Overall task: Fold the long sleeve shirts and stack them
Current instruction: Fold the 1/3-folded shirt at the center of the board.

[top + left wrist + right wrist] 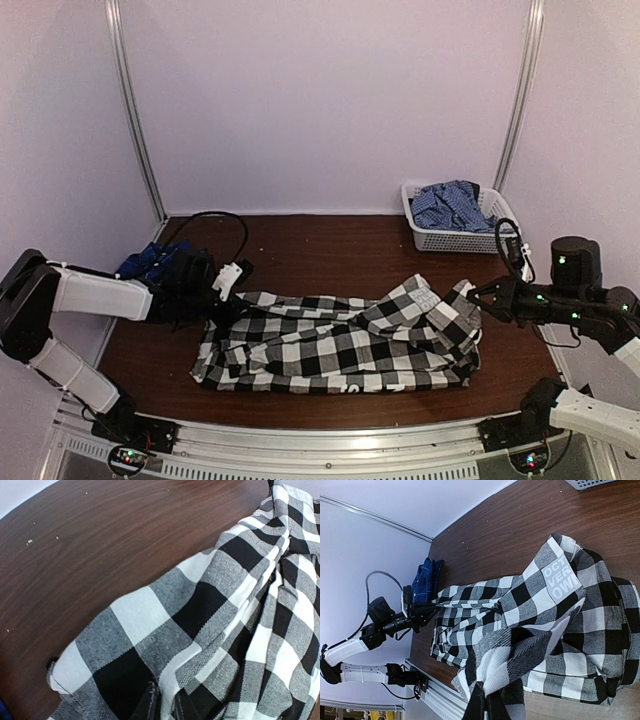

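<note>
Where the shirt lies: black-and-white checked shirt [340,345] spans the frame's lower middle, long axis left to right.
Left pincer [218,298]: at its left end, jaws nearly closed on a fold.
Right pincer [476,297]: at its right end, clamped tight on cloth.
Nearer arm: neither; each has one end.

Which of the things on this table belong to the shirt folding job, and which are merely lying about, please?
Job: black-and-white checked shirt; blue plaid shirt at the left.
Lying about: white basket; blue checked cloth inside it, perhaps queued.
</note>
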You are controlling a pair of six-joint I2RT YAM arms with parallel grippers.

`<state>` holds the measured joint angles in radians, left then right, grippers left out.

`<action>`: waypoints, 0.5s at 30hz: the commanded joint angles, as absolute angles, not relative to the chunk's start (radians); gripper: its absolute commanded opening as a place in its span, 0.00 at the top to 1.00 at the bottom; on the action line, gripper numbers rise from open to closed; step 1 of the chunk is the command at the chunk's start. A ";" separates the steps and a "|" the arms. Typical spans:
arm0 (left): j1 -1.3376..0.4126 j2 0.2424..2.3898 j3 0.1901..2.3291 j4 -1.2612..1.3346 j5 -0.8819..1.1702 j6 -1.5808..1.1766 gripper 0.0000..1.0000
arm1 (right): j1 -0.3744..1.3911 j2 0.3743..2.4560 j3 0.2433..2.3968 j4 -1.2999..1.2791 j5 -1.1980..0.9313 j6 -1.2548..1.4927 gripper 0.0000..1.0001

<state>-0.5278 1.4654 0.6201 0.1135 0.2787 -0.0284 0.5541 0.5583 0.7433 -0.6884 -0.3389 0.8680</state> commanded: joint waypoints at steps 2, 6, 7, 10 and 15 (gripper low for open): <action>-0.553 1.413 0.572 0.171 0.266 -0.108 0.79 | 0.562 0.547 0.714 -0.698 -0.314 0.884 1.00; -0.555 1.364 0.529 0.195 0.276 -0.142 0.66 | 0.567 0.549 0.705 -0.685 -0.306 0.890 1.00; -0.555 1.354 0.527 0.199 0.287 -0.146 0.62 | 0.569 0.552 0.704 -0.680 -0.305 0.890 1.00; -0.555 1.329 0.529 0.212 0.329 -0.153 0.55 | 0.578 0.560 0.704 -0.668 -0.307 0.894 1.00; -0.555 1.356 0.567 0.290 0.406 -0.199 0.48 | 0.594 0.568 0.730 -0.650 -0.299 0.903 1.00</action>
